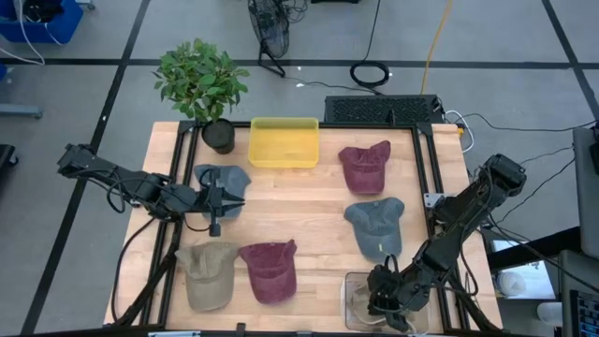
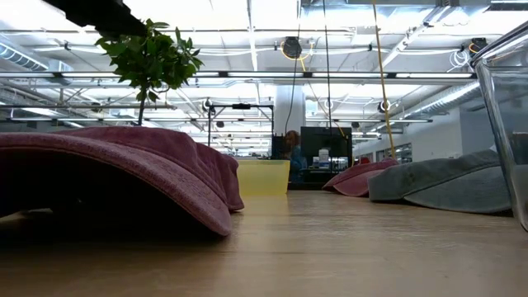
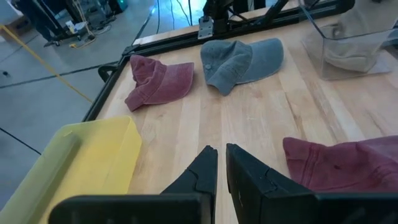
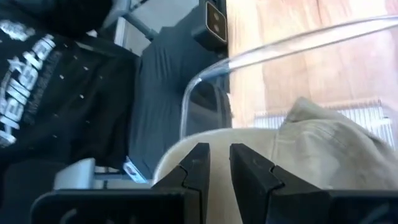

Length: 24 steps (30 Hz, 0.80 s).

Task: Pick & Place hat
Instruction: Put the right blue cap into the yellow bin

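Observation:
Several caps lie brim-flat on the wooden table. A blue-grey cap (image 1: 225, 178) is at the left and a maroon cap (image 1: 365, 167) at the far right. A grey-blue cap (image 1: 376, 227) is at the right, and a tan cap (image 1: 208, 274) and a maroon cap (image 1: 270, 270) are near the front. Another tan cap (image 4: 323, 149) lies inside a clear bin (image 1: 356, 304) at the front right. My left gripper (image 1: 217, 201) hovers shut and empty over the blue-grey cap (image 3: 221, 168). My right gripper (image 1: 379, 298) is part open inside the bin, just over the tan cap (image 4: 219, 163).
A yellow bin (image 1: 284, 142) stands at the far edge, beside a potted plant (image 1: 201, 84) at the far left corner. Bare wood lies in the table's middle (image 1: 309, 201). In the low view the near maroon cap (image 2: 124, 169) fills the left foreground and the clear bin's wall (image 2: 507, 124) the right.

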Tool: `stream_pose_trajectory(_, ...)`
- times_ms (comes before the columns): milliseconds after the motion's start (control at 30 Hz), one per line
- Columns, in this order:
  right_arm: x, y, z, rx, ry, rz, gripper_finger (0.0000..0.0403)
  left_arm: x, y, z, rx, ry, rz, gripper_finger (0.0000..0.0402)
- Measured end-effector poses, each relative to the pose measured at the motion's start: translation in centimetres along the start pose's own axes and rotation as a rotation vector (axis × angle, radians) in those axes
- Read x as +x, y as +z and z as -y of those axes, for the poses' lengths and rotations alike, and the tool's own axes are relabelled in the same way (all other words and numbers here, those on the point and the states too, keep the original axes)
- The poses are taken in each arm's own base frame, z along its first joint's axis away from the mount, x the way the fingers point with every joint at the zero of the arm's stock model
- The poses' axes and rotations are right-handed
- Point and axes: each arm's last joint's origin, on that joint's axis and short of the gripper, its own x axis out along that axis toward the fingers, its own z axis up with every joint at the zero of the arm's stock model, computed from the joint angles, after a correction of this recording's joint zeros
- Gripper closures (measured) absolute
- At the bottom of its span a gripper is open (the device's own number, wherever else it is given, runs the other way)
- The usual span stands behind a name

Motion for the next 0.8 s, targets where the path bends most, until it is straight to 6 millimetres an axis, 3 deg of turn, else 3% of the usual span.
stream_pose_trajectory(133, -0.4, 0.3, 0.7, -0.054, -0.068, 0.006, 0.0348, 0.0, 0.3, 0.0, -0.008, 0.001, 0.024, 0.0360)
stream_pose_trajectory(367, -3.0, 3.5, 2.1, -0.174, -0.118, 0.107, 0.0348, 0.0, 0.3, 0.0, -0.015, 0.002, 0.030, 0.0360)
stream_pose_trajectory(600, -6.3, 6.8, 6.1, -0.242, -0.372, 0.160, 0.0348, 0.0, 0.2, 0.0, -0.027, 0.001, 0.021, 0.0360)
stream_pose_trajectory(800, -6.5, 11.3, 8.8, -0.374, -0.412, 0.289, 0.0348, 0.0, 0.2, 0.0, -0.029, 0.001, 0.021, 0.0360)
